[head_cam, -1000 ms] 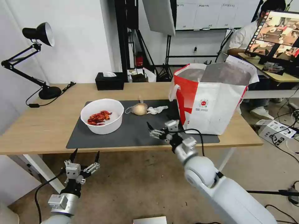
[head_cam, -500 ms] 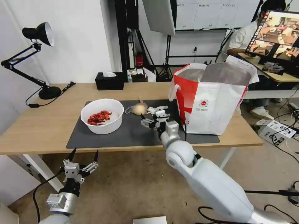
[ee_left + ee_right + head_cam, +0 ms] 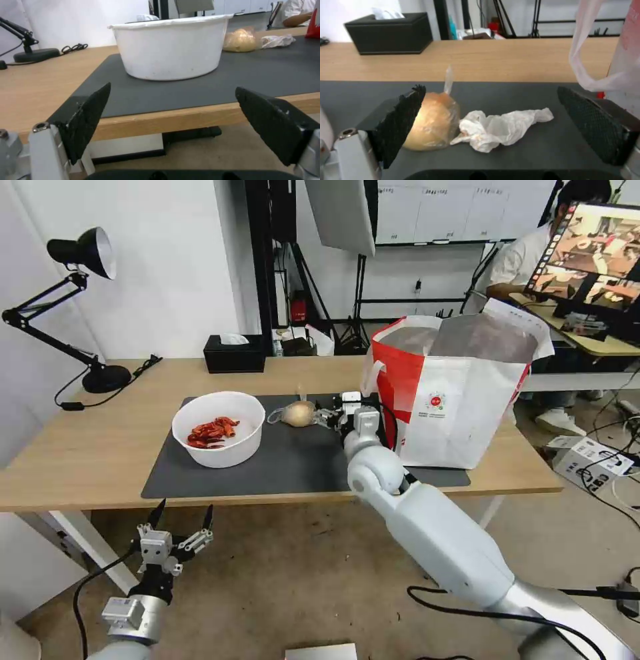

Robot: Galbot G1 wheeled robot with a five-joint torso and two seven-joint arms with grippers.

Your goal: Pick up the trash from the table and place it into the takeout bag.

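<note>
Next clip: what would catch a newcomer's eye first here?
Probably the right gripper, stretched over the dark mat with fingers open around the crumpled tissue, beside the knotted clear bag. Next, the tall red-and-white takeout bag standing open at the table's right end, and the white bowl of red shells on the mat's left.

Even, bright room light is falling from above, leaving only soft shadows under the white bowl [image 3: 219, 429]. The head view is bending toward its edges; both wrist views are blurring near fingers and far background.
</note>
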